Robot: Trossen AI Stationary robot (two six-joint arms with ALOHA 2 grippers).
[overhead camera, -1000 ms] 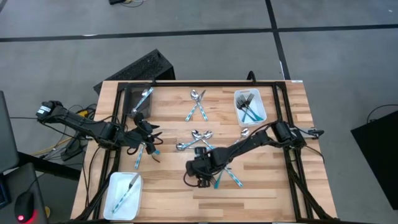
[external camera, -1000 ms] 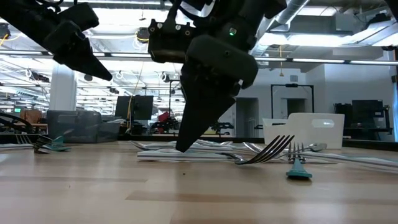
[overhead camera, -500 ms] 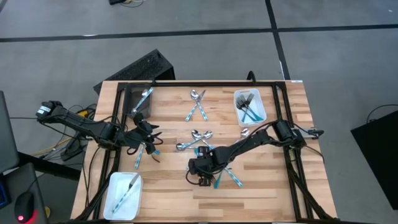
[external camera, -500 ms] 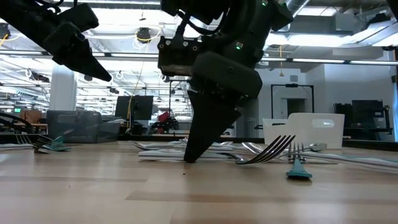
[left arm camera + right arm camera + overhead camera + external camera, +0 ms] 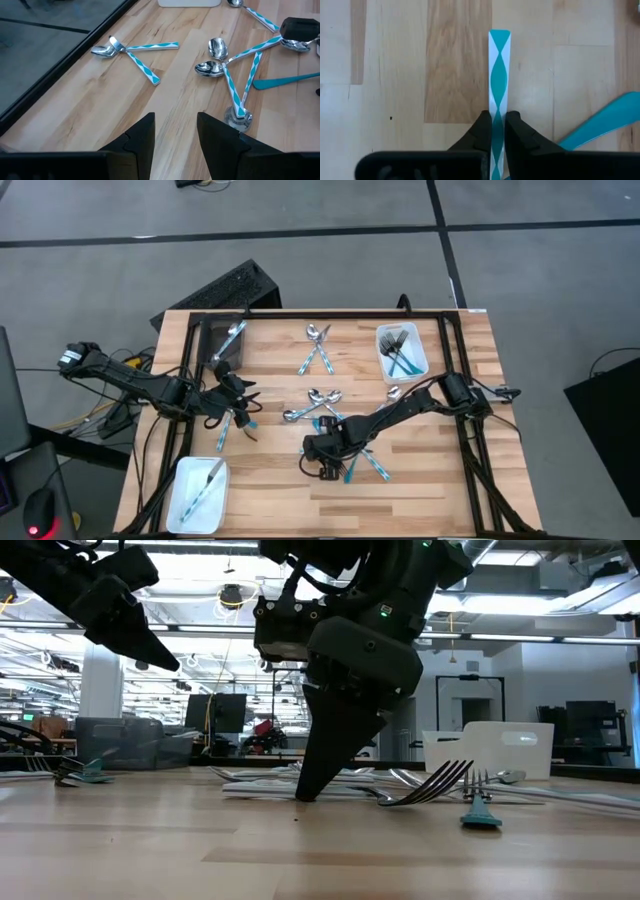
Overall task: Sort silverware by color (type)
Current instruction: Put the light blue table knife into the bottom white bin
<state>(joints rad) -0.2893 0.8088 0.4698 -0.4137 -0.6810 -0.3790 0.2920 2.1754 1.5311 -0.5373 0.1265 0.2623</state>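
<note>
One teal-handled utensil (image 5: 499, 85) pinched in right pincer (image 5: 498, 131), left pincer (image 5: 175, 131) parted

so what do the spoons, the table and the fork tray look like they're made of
Spoons: bowls look like polished metal, mirror-bright with reflections; handles carry a glossy teal-and-white diamond pattern, possibly plastic or coated.
Table: wood planks with visible grain and joints, smooth.
Fork tray: plain matte white, probably plastic.

Middle of the table (image 5: 420, 480) is pretty crowded: the right gripper (image 5: 322, 468) is parked low among crossed silverware (image 5: 318, 402), with a fork (image 5: 430, 783) right beside it. More spoons (image 5: 318, 348) block the far middle. White trays sit far right (image 5: 402, 352) and near left (image 5: 198, 494). Bare wood along the near right edge gives the easiest way through.
</note>
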